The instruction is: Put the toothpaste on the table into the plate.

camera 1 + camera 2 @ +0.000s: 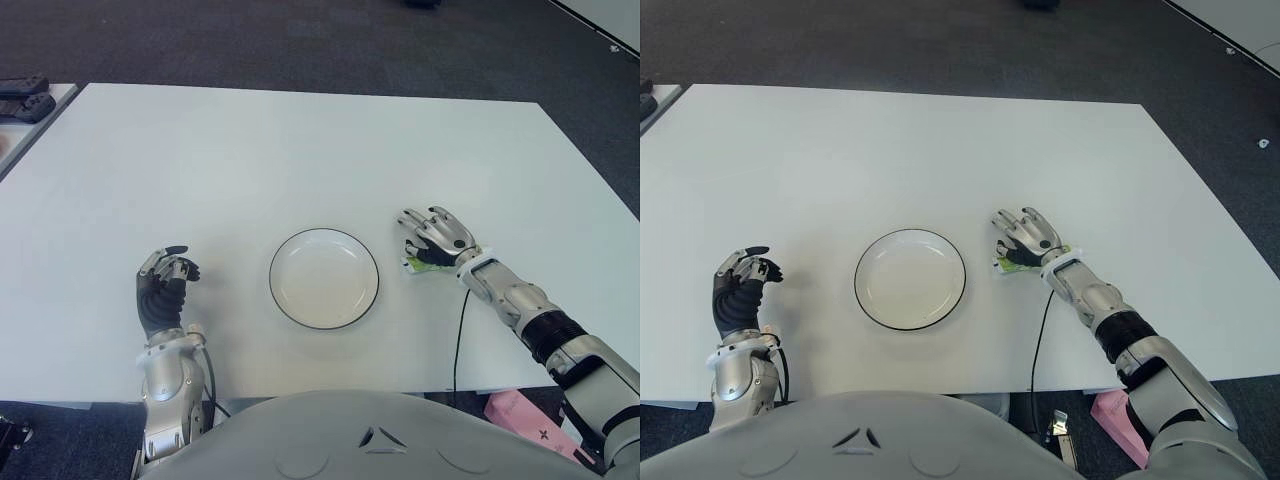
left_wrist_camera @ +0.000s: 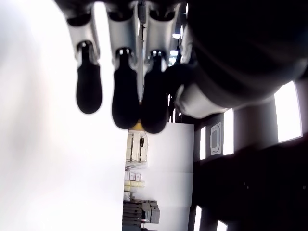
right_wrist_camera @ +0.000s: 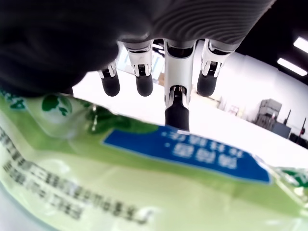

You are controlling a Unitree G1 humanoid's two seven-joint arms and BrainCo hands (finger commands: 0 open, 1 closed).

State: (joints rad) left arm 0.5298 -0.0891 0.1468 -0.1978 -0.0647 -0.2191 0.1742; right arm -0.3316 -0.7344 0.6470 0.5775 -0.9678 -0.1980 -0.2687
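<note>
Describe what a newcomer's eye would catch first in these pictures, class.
First, the white plate with its dark rim, empty at the table's near middle. Just to its right, the right hand lies spread over the green toothpaste, fingers not closed on it. The left hand shows left of the plate, fingers curled, holding nothing.

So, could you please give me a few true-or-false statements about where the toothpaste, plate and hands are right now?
1. The toothpaste lies in the plate. False: it is on the table, to the plate's right, under the right hand.
2. The plate holds nothing. True.
3. The right hand is over the toothpaste with its fingers extended, not closed around it. True.
4. The left hand holds the toothpaste. False: it shows left of the plate, fingers curled, holding nothing.
5. The plate has a dark rim. True.
</note>
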